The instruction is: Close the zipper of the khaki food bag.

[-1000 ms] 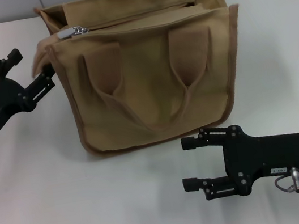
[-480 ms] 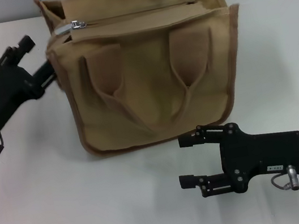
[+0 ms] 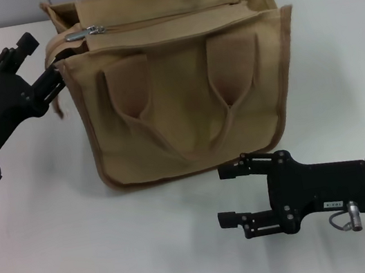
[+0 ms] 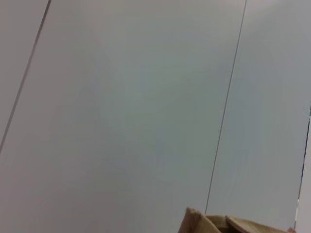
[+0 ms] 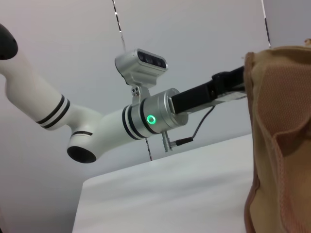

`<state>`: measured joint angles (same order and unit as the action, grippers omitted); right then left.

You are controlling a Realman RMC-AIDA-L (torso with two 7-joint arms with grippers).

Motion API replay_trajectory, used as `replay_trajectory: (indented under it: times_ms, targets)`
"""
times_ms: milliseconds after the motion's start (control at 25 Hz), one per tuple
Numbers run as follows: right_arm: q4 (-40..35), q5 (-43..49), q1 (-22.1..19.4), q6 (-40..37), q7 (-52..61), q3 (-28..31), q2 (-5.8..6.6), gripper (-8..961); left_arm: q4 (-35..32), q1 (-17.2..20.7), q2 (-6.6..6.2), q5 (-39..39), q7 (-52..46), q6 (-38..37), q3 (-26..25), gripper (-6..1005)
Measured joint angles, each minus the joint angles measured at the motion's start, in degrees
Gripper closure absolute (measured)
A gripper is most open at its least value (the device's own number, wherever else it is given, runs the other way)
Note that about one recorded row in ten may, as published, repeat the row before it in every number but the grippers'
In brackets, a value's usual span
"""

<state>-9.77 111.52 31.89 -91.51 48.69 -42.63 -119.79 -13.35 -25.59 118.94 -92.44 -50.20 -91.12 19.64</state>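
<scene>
The khaki food bag (image 3: 184, 101) stands upright in the middle of the white table. Its zipper (image 3: 163, 19) runs along the top panel, with the silver pull tab (image 3: 84, 32) at the left end. My left gripper (image 3: 40, 60) is open at the bag's upper left corner, its lower finger touching the brown-piped edge. My right gripper (image 3: 231, 195) is open and empty, low over the table in front of the bag's lower right. The right wrist view shows the bag's side (image 5: 277, 145) and the left arm (image 5: 146, 116). A bag corner (image 4: 218, 224) shows in the left wrist view.
The white table (image 3: 82, 251) stretches in front of and beside the bag. A grey wall (image 4: 146, 97) stands behind it.
My left gripper rose and moved in to the bag's upper left corner, and the corner flap shifted. My right gripper slid slightly left.
</scene>
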Motion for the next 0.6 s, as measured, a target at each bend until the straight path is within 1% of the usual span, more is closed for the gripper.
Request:
replay_trajectory:
  times_ms: [40, 160, 440, 600]
  targets:
    - [0.06, 0.0, 0.07, 0.07, 0.0, 0.0, 0.0, 169, -0.01, 0.03, 0.0, 0.01, 0.0, -0.01, 0.0, 172]
    - [0.27, 0.0, 0.24, 0.15, 0.0, 0.0, 0.0, 169, 0.11, 0.17, -0.01, 0.07, 0.66, -0.14, 0.02, 221]
    - [0.69, -1.31, 0.41, 0.22, -0.05, 0.0, 0.0, 169, 2.07, 1.07, 0.15, 1.58, 7.66, -3.41, 0.04, 334]
    - [0.69, -1.31, 0.43, 0.23, -0.06, 0.0, 0.0, 169, 2.16, 0.83, 0.16, 1.71, 7.8, -3.01, 0.17, 467]
